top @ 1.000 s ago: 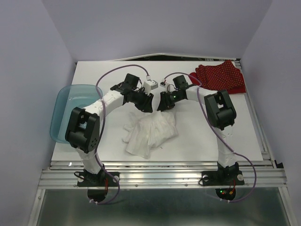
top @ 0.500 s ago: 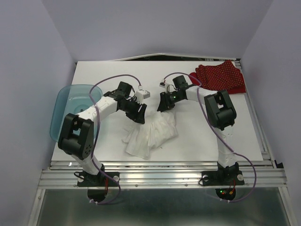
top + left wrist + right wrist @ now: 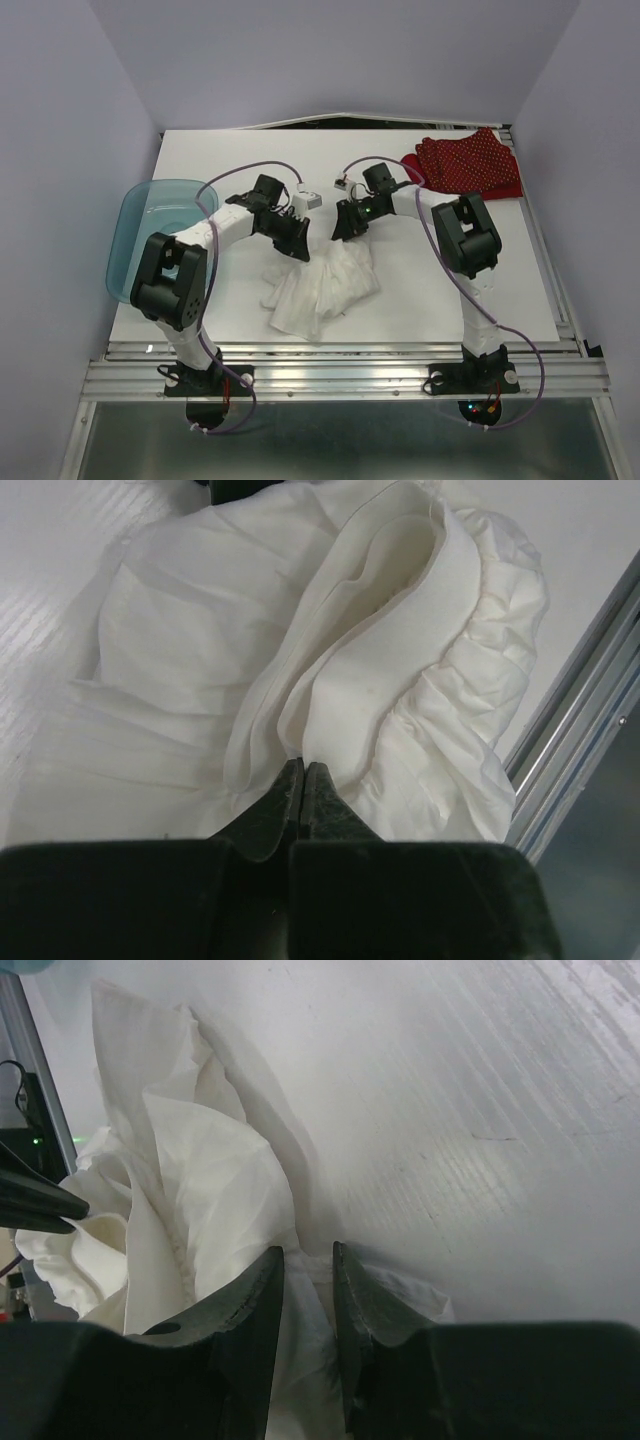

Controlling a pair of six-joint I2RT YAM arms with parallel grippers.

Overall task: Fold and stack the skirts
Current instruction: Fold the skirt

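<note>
The white skirt (image 3: 322,285) lies crumpled on the table's near middle. My left gripper (image 3: 298,250) is at its upper left edge. In the left wrist view the jaws (image 3: 303,764) are shut on a fold of the white skirt (image 3: 400,630). My right gripper (image 3: 346,228) is at the skirt's upper right corner. In the right wrist view it (image 3: 308,1250) is nearly closed, with bunched white skirt (image 3: 200,1190) pinched between the fingers. The red polka-dot skirt (image 3: 470,165) lies folded at the far right, apart from both grippers.
A translucent teal tub (image 3: 150,235) hangs over the table's left edge beside the left arm. The white table (image 3: 450,290) ends at a metal rail (image 3: 580,730) just beyond the skirt on the near side.
My left gripper has moved nearer and slightly left, down onto the white skirt's upper left edge. The skirt has shifted a little. The right gripper has barely moved.
</note>
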